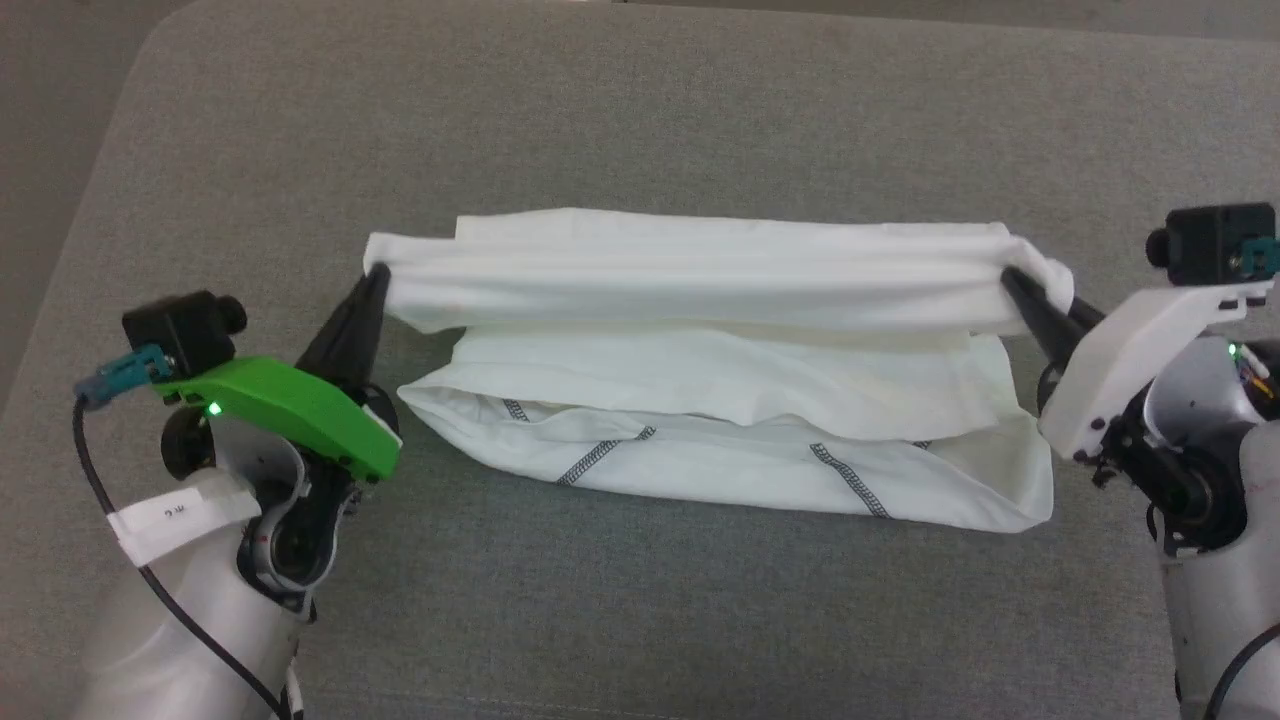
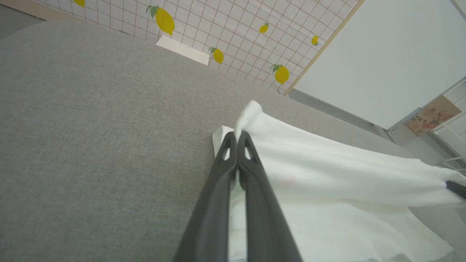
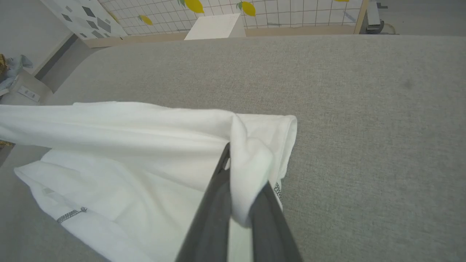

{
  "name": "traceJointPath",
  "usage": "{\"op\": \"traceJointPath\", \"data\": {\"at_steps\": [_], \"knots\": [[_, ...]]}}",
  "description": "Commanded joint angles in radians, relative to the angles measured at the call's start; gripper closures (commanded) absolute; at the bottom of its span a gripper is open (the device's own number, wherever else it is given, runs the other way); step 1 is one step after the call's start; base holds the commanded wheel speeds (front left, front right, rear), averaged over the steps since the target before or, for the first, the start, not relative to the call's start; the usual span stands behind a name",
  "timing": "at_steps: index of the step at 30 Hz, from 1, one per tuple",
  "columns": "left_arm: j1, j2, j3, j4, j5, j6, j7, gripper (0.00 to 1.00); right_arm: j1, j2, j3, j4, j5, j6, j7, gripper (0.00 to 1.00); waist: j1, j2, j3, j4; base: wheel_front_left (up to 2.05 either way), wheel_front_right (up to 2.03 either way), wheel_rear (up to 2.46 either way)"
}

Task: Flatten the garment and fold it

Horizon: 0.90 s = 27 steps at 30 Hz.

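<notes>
White garment (image 1: 700,290) with dark grey zigzag stitching — grey woven surface (image 1: 640,120) — lemon-print wall (image 2: 233,32).
</notes>
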Motion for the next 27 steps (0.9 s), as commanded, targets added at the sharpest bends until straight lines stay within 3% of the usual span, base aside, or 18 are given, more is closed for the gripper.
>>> {"op": "traceJointPath", "data": {"at_steps": [1, 8, 18, 25, 26, 27], "knots": [[0.028, -0.004, 0.002, 0.005, -0.015, 0.013, 0.006, 1.00, 0.033, 0.001, -0.009, -0.009, 0.010, -0.001, 0.019, 1.00, 0.0001, -0.0001, -0.012, 0.002, 0.00, 0.00, 0.00], [0.098, -0.014, -0.027, 0.036, -0.032, 0.039, 0.052, 1.00, 0.155, 0.001, -0.021, -0.037, 0.016, -0.001, 0.114, 1.00, 0.0001, -0.0001, -0.031, 0.002, 0.00, 0.00, 0.00], [0.126, -0.019, -0.060, 0.119, -0.031, 0.094, 0.119, 1.00, 0.240, 0.018, -0.013, -0.033, -0.005, -0.001, 0.156, 1.00, 0.0001, -0.0001, -0.037, -0.004, 0.00, 0.00, 0.00], [0.121, -0.021, -0.071, 0.153, -0.027, 0.100, 0.128, 1.00, 0.262, 0.024, -0.013, -0.026, -0.015, -0.001, 0.185, 1.00, 0.0001, -0.0001, -0.047, -0.009, 0.00, 0.00, 0.00], [0.122, -0.023, -0.071, 0.158, -0.030, 0.102, 0.131, 0.61, 0.264, 0.028, -0.016, -0.032, -0.010, -0.001, 0.182, 0.84, 0.0001, -0.0001, -0.051, -0.009, 0.00, 0.00, 0.00], [0.122, -0.022, -0.072, 0.161, -0.030, 0.102, 0.134, 0.00, 0.266, 0.028, -0.013, -0.034, -0.008, -0.001, 0.185, 0.00, 0.0001, -0.0001, -0.057, -0.010, 0.00, 0.00, 0.00]]}}
